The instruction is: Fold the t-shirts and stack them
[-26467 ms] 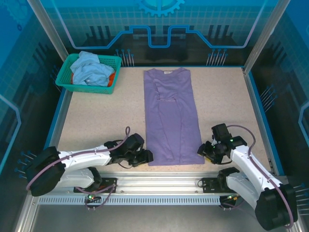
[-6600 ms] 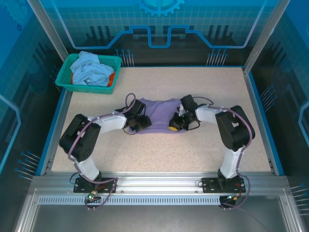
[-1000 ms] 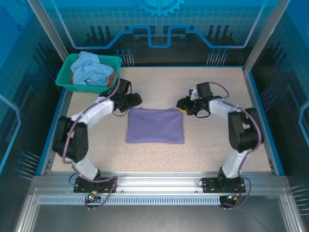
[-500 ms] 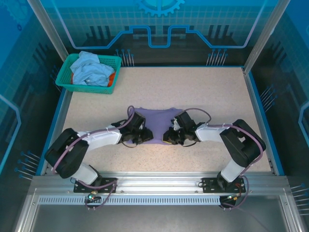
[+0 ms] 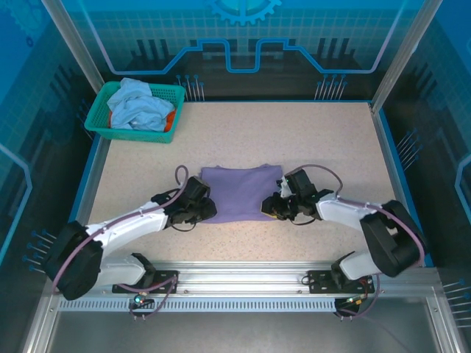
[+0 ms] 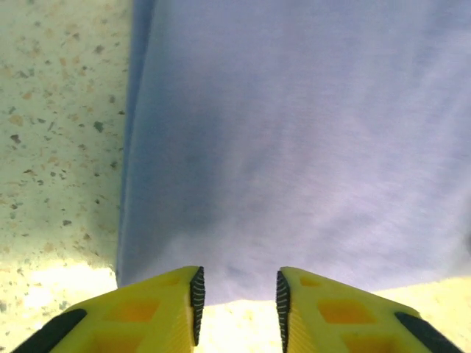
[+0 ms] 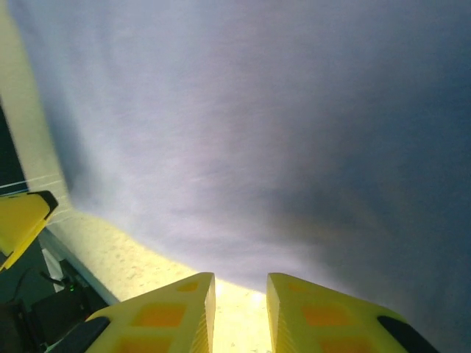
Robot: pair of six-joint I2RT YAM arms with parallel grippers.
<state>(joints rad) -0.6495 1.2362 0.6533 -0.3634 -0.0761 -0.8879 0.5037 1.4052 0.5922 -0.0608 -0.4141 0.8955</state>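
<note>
The lavender-purple t-shirt (image 5: 240, 193) lies folded into a flat rectangle at the middle of the table. My left gripper (image 5: 207, 212) is at its near left corner and my right gripper (image 5: 273, 208) at its near right corner. In the left wrist view the yellow fingers (image 6: 171, 309) stand apart, with the shirt's near edge (image 6: 294, 147) just ahead of the tips and bare table between them. The right wrist view shows the same: the right gripper (image 7: 240, 294) is open and the purple cloth (image 7: 257, 118) lies ahead of it. A light-blue t-shirt (image 5: 137, 104) and an orange one (image 5: 171, 120) lie in the basket.
The teal mesh basket (image 5: 95, 126) stands at the far left corner. A blue rim (image 5: 393, 169) edges the speckled table (image 5: 331, 140). The metal rail (image 5: 235, 283) with the arm bases runs along the near edge.
Both grippers came from the shirt's far corners down to its near edge. Over the last half second they slid outward off the cloth to its near corners.
</note>
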